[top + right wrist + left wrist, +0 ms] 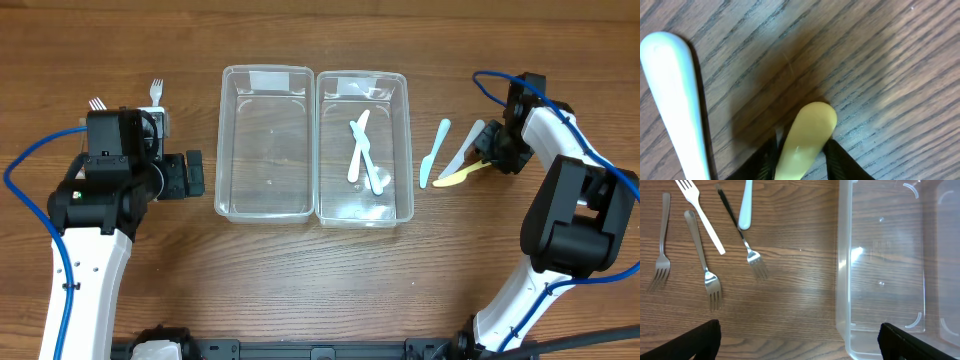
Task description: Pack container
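**Closing on a yellow knife, right of the containers**

At the right edge of the overhead frame, with the right gripper [490,160]: closing on a yellow knife [455,177] at one end, close to the table [300,280], just beside a white knife [462,148] and a pale blue knife [436,152].

At mid-left, with the left gripper [195,173]: spread wide, holding nothing, near the empty left container [265,140].

In the right container [364,210], centre frame: crossed white knives [362,155].

At upper left: forks [156,92] on the wood.
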